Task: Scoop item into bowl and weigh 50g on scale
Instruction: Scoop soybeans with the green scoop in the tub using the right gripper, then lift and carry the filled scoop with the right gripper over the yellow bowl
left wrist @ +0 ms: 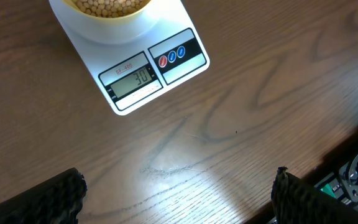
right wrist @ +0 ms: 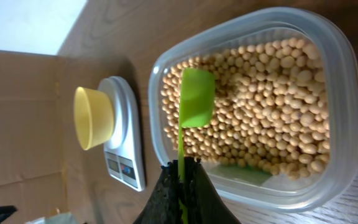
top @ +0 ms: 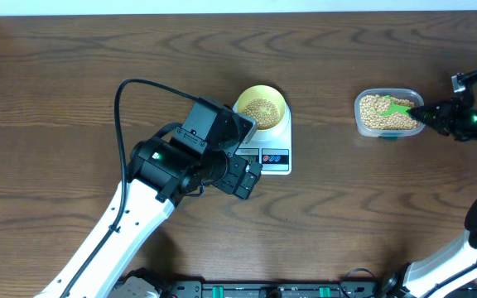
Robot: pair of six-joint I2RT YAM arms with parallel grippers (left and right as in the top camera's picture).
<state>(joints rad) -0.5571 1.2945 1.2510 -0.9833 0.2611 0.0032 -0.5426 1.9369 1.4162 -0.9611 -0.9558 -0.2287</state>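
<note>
The right claw (right wrist: 182, 173) is clenched on the green scoop (right wrist: 196, 98), whose blade sits over the beans (right wrist: 272, 93) in the clear tub (right wrist: 344, 93), upper right of the overhead frame. The left claw (left wrist: 179, 198) is spread wide and empty, near the scale (left wrist: 166, 78), which bears the yellow bowl (top: 281, 98) at centre.

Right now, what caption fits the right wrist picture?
Right gripper holds a green scoop over a clear tub of beans, yellow bowl on the scale behind.
</note>
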